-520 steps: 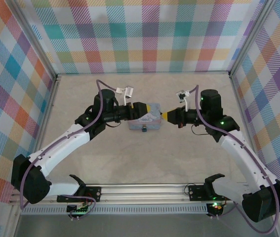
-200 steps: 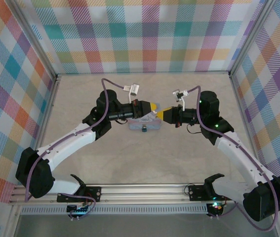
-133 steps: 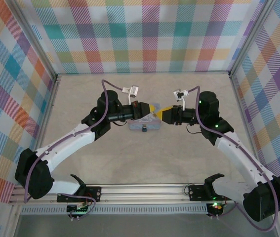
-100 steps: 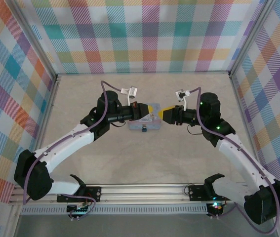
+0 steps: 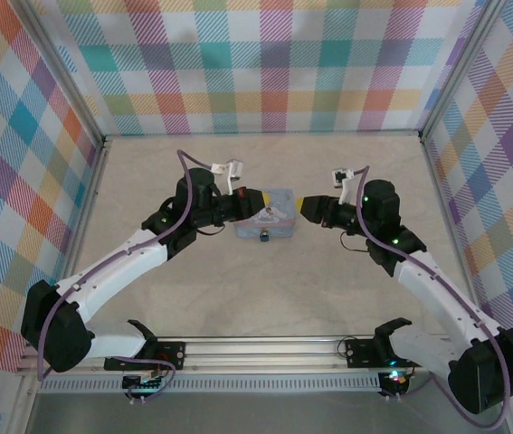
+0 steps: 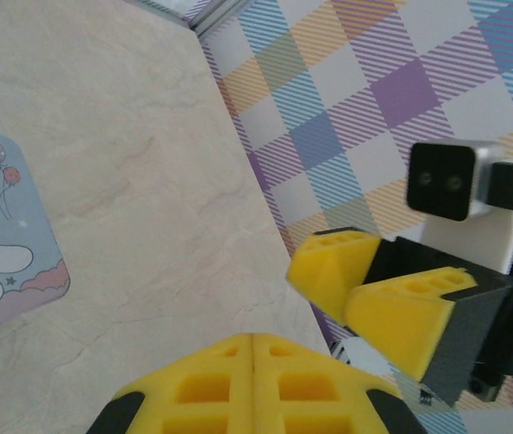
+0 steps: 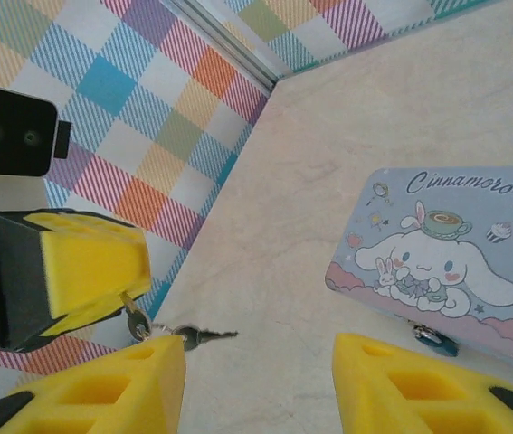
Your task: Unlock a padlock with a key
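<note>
Since a second ago the two claws have drawn apart over the tin; my right claw has let go and now stands partly open, holding nothing; my left claw is pinched shut on the key, which dangles by its ring below the fingers; the padlock hangs on the clasp at the tin's near edge.

Facing off over a pale bench: left claw and right claw, either side of a blue tin, tiny dark padlock at its near edge.
</note>
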